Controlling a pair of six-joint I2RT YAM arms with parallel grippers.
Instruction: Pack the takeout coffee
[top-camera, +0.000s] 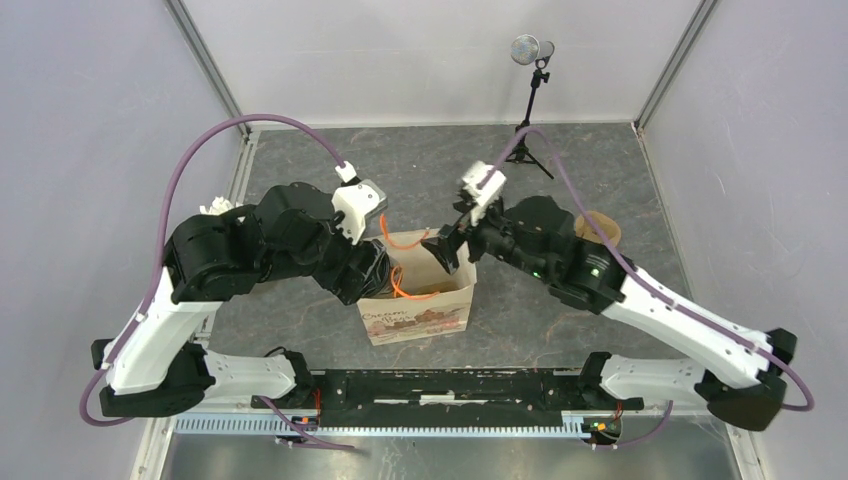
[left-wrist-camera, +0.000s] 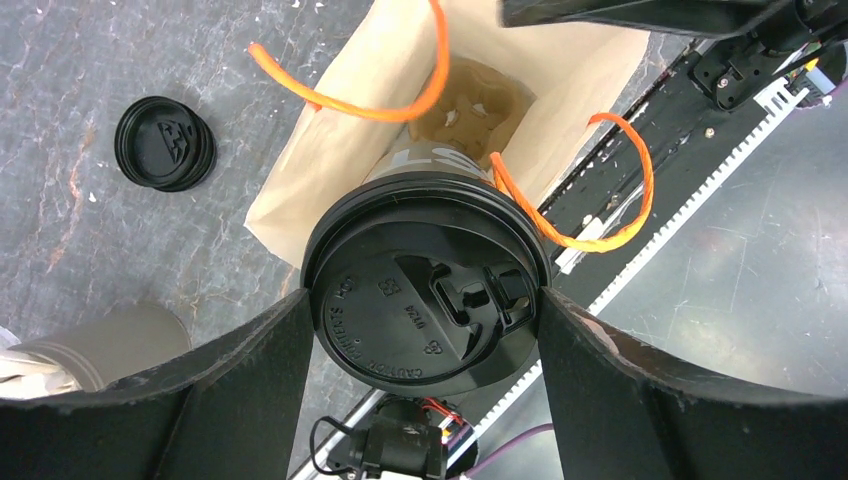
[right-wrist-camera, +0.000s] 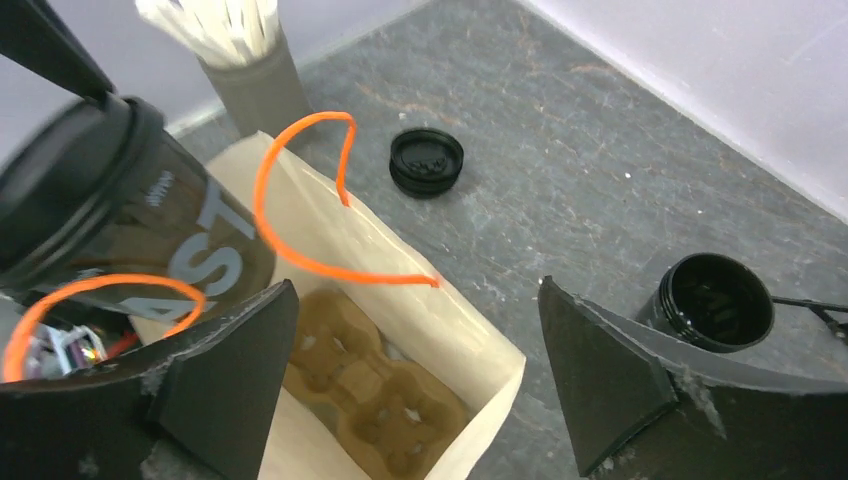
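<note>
1. My left gripper (left-wrist-camera: 428, 335) is clamped on a lidded black cup (left-wrist-camera: 425, 270), one finger on each side just under the lid rim.
2. The cup hangs over the mouth of the paper bag (left-wrist-camera: 300, 190). Its lid faces my left wrist and its base points down into the opening.
3. From my right wrist the cup's long axis looks tilted rather than plumb. The lid leans out to the left of the bag and the base is nearer the middle.
4. The key relation is that the brown cup carrier (right-wrist-camera: 370, 390) lies flat on the bag's bottom, straight below and beyond the cup's base. I judge the next move to be a descent along the cup's own axis into one of its pockets.
5. One orange handle (left-wrist-camera: 590, 200) loops right beside the lid rim, so I reckon it could snag on the way down.
6. My right gripper (right-wrist-camera: 415, 290) has its jaws apart, holding nothing, over the bag's right side. The left arm clearly has the job.
7. The cup is matte black with pale lettering on its wall, and its sip lid is pressed on.
8. On the surface beyond the bag lie a stack of loose lids (right-wrist-camera: 427, 162) and an open black cup (right-wrist-camera: 715, 300), well apart.
</note>
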